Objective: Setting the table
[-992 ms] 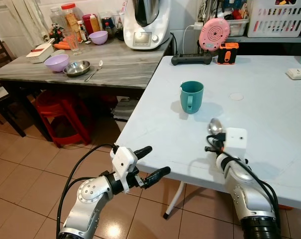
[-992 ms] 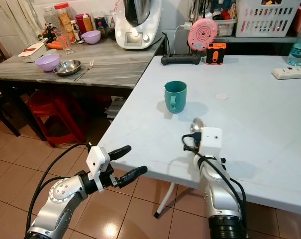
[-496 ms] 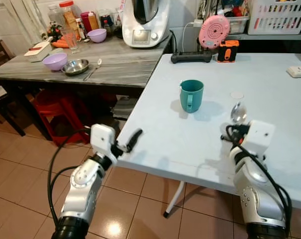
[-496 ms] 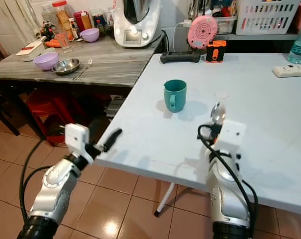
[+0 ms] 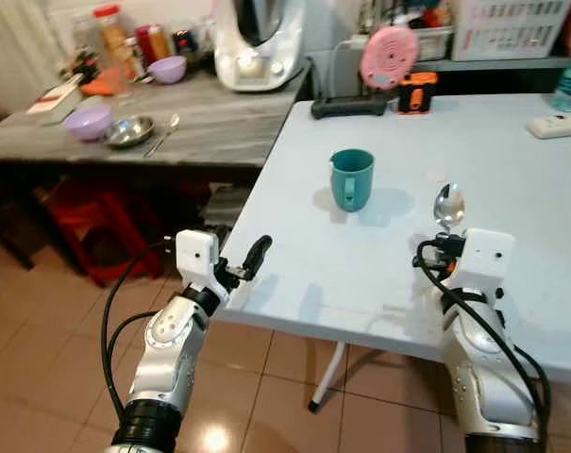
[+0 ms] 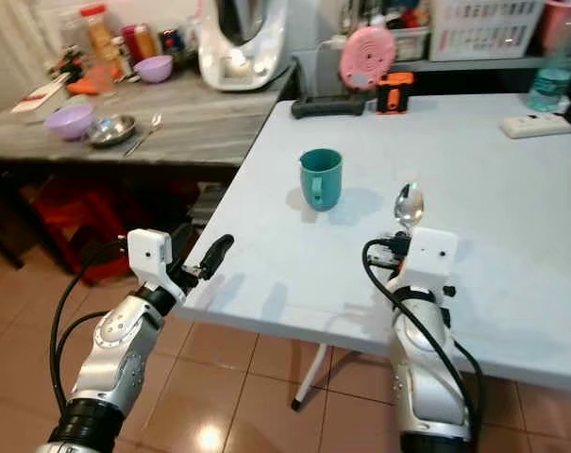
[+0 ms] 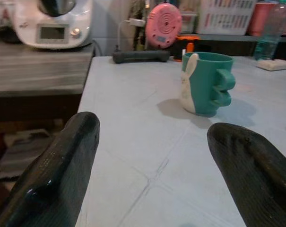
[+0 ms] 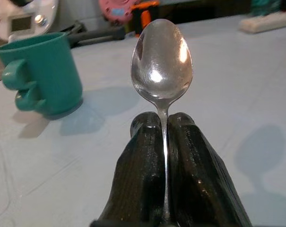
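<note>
My right gripper (image 8: pixel 162 124) is shut on the handle of a silver spoon (image 8: pixel 161 59). It holds the spoon upright, bowl up, above the white table (image 5: pixel 512 170), to the right of a teal mug (image 5: pixel 351 177). The spoon (image 5: pixel 448 204) rises above my right wrist. The mug stands upright near the table's middle, handle toward me. My left gripper (image 7: pixel 154 130) is open and holds nothing. It sits at the table's near left edge, its fingers (image 5: pixel 257 255) pointing toward the mug (image 7: pixel 205 82).
A grey wooden counter (image 5: pixel 200 132) adjoins the table on the left, carrying purple bowls (image 5: pixel 87 121), a steel bowl (image 5: pixel 129 130), a spoon and a kitchen machine (image 5: pixel 252 42). A black bar (image 5: pixel 346 107), an orange device (image 5: pixel 417 92) and a power strip (image 5: pixel 556 125) lie along the table's far side. A red stool (image 5: pixel 96 222) stands under the counter.
My right gripper has lifted the spoon higher over the table. My left arm moved left and turned to point forward. The camera shifted.
</note>
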You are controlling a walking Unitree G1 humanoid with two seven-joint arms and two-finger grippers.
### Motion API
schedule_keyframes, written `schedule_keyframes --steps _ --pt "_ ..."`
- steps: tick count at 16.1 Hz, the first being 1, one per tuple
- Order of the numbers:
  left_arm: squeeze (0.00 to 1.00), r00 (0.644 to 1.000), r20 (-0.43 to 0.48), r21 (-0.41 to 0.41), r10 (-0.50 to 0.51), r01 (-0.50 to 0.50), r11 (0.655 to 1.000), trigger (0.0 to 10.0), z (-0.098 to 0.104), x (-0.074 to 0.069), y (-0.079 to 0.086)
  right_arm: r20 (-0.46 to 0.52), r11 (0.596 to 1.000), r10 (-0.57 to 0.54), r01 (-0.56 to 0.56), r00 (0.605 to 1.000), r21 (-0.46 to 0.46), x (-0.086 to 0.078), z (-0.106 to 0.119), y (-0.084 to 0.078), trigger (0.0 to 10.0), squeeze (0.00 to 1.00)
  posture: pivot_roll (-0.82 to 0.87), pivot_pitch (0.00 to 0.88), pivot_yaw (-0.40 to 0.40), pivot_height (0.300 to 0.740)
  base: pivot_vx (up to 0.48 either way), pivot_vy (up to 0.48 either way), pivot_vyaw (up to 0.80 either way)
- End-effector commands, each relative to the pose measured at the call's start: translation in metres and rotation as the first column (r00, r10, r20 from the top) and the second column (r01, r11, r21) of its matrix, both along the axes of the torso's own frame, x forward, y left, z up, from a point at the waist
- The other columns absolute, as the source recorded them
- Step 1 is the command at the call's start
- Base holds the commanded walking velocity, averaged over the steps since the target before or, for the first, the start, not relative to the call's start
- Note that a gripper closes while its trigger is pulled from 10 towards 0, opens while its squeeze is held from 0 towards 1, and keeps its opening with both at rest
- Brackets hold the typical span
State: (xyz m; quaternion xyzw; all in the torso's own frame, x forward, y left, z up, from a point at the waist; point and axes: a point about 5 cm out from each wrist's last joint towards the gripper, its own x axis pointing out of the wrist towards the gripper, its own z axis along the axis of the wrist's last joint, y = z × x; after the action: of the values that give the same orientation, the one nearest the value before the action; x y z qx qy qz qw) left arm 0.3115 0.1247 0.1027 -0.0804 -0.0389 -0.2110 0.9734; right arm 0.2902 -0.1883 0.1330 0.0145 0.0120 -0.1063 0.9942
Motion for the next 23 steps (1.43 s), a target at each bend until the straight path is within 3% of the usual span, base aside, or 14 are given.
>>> schedule_keyframes --steps 1,8,18,23 --pt "0.0 0.999 -0.009 0.005 0.037 -0.037 0.999 10.0 -0.0018 0.001 0.0103 0.016 1.0 0.018 -0.018 1.0 0.006 0.0 0.0022 0.0081 10.0 0.0 -0.11 0.0 0.14 0.74 0.0 0.337 -0.8" --pt "0.0 0.999 -0.006 0.015 0.035 -0.035 0.999 10.0 -0.0024 0.0018 0.0112 0.015 1.0 0.02 -0.02 1.0 0.005 0.0007 -0.0007 0.0098 10.0 0.0 -0.1 0.0 0.142 0.74 0.0 0.376 -0.62" --pt "0.0 0.997 0.015 0.01 0.08 -0.08 0.997 10.0 0.0015 0.0062 0.0111 0.047 0.998 0.059 -0.058 0.997 -0.019 0.0011 0.002 0.0149 10.0 0.0 -0.09 0.0 0.14 0.74 0.0 0.437 0.0" --pt "0.0 0.996 0.014 0.018 0.092 -0.093 0.996 10.0 0.0001 0.0062 0.0122 0.051 0.998 0.062 -0.061 0.997 -0.019 0.0007 0.0006 0.0153 10.0 0.0 -0.09 0.0 0.144 0.74 0.0 0.48 0.6"
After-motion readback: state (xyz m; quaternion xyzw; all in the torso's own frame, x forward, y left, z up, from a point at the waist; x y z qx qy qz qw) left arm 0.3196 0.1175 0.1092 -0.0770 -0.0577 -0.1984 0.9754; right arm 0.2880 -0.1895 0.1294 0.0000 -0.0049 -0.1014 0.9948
